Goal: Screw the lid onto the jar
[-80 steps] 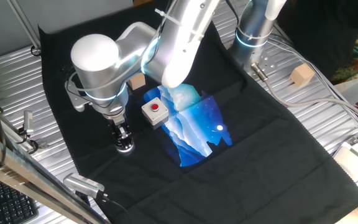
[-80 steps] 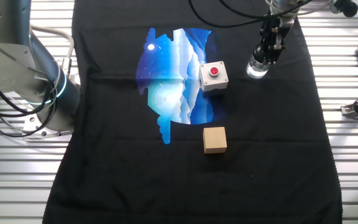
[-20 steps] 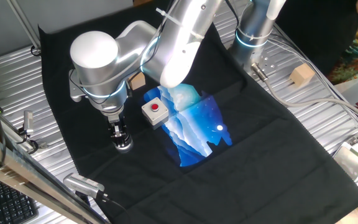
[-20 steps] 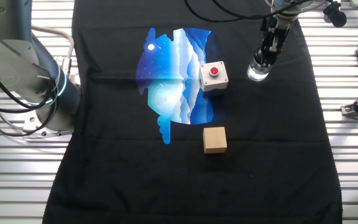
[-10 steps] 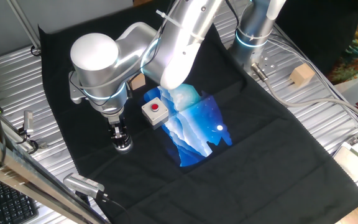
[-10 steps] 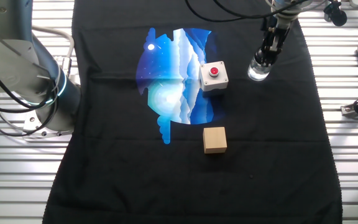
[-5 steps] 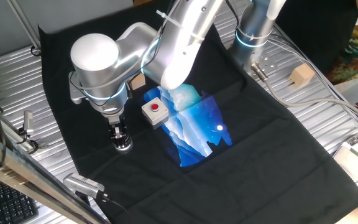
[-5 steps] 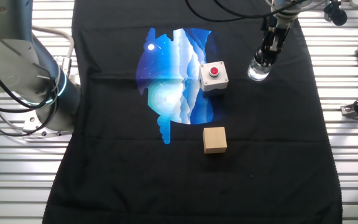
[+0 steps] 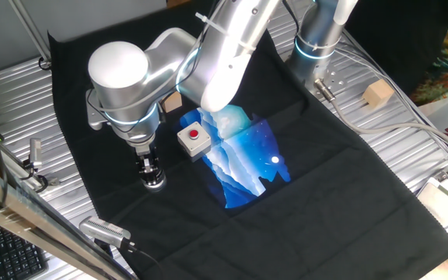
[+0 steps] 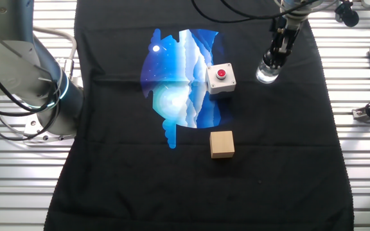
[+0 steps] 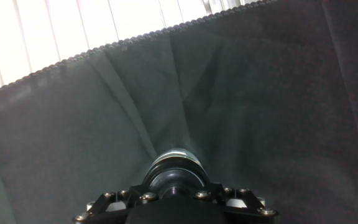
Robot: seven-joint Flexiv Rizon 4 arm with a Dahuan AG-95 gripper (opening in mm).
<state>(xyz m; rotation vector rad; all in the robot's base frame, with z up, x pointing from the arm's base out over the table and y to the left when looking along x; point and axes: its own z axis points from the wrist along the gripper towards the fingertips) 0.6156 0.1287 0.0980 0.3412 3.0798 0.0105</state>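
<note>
hand view: end effector (image 11: 174,186) points straight down over the jar (image 11: 174,163), fingers clamped on the dark lid (image 11: 174,177) sitting on the jar's top. other fixed view: jar (image 10: 266,73) stands upright on the black cloth (image 10: 268,160) over the surface, just right of the white red-button box (image 10: 221,78); wooden cube (image 10: 222,144) sits nearer, well apart.

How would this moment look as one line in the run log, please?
phase: screwing lid | claw: down on top of jar | lid: hidden between fingers | jar: upright on black cloth, beside red-button box
</note>
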